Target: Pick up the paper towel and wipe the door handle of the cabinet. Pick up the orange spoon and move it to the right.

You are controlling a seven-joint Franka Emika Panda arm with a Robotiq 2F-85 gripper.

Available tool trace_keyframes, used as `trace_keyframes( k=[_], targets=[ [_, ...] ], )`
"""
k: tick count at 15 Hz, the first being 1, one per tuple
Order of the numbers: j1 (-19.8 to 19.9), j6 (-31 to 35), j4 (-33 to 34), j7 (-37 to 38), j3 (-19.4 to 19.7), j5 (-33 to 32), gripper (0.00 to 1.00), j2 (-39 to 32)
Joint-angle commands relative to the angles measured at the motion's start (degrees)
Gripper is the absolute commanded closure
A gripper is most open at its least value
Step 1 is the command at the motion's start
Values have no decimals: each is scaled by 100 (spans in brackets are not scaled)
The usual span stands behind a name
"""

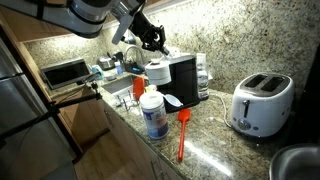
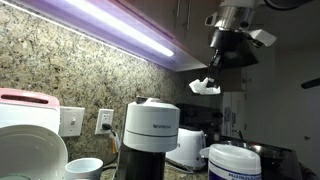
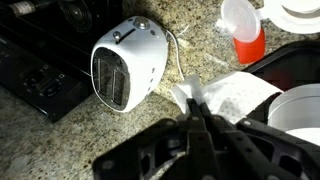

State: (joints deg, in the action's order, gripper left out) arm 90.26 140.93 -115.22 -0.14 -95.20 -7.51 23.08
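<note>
Speckled brown granite forms the counter (image 1: 215,140) and runs up the backsplash (image 2: 70,70), which is lit by a bright strip light (image 2: 120,25) under the upper cabinets and carries a white wall outlet (image 2: 103,121). At the far left in an exterior view a wooden cabinet (image 1: 85,125) stands below the counter edge, with a dark countertop oven (image 1: 65,72) on the surface at its 12 o'clock. Next comes a white cylinder (image 1: 153,115) with a blue label whose print is too small to read. Just beside it, at its 3 o'clock, the orange spoon (image 1: 182,135) lies flat on the granite, running from 12 to 6 o'clock, with nothing touching it. At the spoon's 12 o'clock stands a coffee machine (image 1: 182,80); a line of dark lettering on its pale part is not legible. Over the machine the gripper (image 2: 214,74) hangs in the air, its jaws pinched together on a crumpled white paper towel (image 2: 205,87). At the spoon's 2 o'clock sits a white toaster (image 1: 262,103), and a metal bowl (image 1: 296,163) shows at the far right.
</note>
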Motion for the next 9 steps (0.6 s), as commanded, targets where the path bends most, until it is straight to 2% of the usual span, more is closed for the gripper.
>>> trace_keyframes(
  k=[1,5,9],
  targets=[
    [-32,-11,-2,-58,45,87,98,56],
    [-31,-11,-6,-56,43,85,99,70],
    [463,-21,-113,-1096,-799,527,99,-543]
  ],
)
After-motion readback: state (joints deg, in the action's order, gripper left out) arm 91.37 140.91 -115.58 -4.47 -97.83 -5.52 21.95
